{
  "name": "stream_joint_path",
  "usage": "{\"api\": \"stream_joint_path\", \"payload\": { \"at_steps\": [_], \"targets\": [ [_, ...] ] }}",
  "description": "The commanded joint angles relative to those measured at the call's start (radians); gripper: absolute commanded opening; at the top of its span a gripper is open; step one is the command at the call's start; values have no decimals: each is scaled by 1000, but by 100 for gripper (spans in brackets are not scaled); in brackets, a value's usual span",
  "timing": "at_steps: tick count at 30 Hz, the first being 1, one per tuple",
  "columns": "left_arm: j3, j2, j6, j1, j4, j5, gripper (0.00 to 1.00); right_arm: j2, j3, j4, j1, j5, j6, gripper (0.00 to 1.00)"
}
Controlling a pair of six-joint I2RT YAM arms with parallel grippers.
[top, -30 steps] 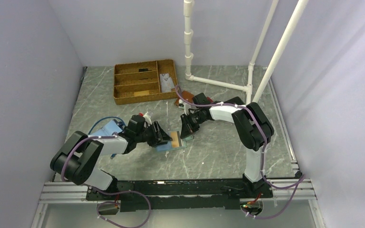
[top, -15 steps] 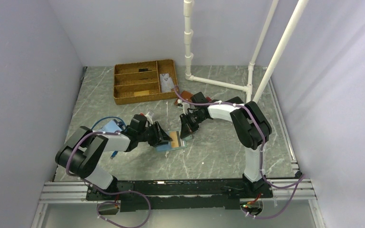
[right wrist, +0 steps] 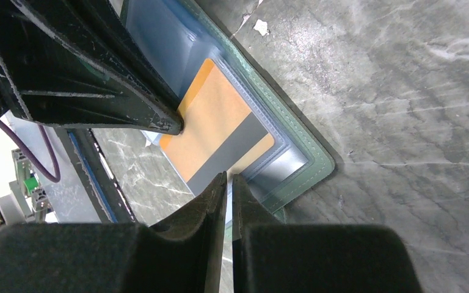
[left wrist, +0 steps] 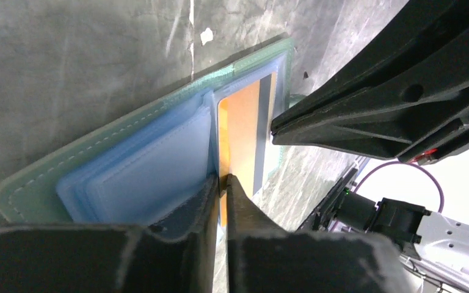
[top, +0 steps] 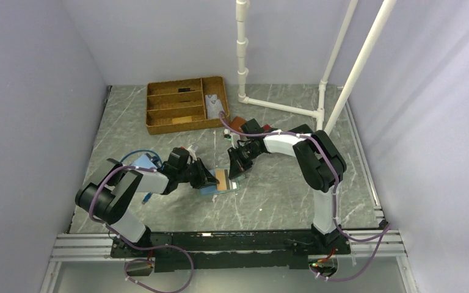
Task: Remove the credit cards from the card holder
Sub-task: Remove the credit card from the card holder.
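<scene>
My left tool [top: 209,180] has narrowed and crept right onto the card holder [top: 210,190], which lies open mid-surface; my right tool [top: 237,173] stays at its far-right edge. From the left wrist, my fingers are nearly pressed together at the tan credit card [left wrist: 244,134], and I can't tell if they grip it. From the right wrist, my fingers are pressed together at the holder's rim. The card is still pocketed, so pulling it out remains.

My left gripper [left wrist: 225,183] and right gripper [right wrist: 228,180] are matt black. The card holder [top: 223,183] is light blue, with a pale green border stitched in white. The credit card [left wrist: 244,131] is orange with a grey stripe. The table [top: 281,195] is grey-green marble veined white. The tray [top: 180,126] near its far edge is woven brown. My cables [left wrist: 397,163] are purple.
</scene>
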Motion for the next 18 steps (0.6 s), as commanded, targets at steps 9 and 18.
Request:
{"api": "stream_joint_path", "payload": {
  "at_steps": [9, 18],
  "targets": [
    [-13, -67, 61, -3, -37, -56, 0, 50, 24, -43, 25, 70, -34, 11],
    [-71, -109, 66, 63, -12, 11, 0, 54, 30, -57, 24, 88, -34, 11]
  ]
}}
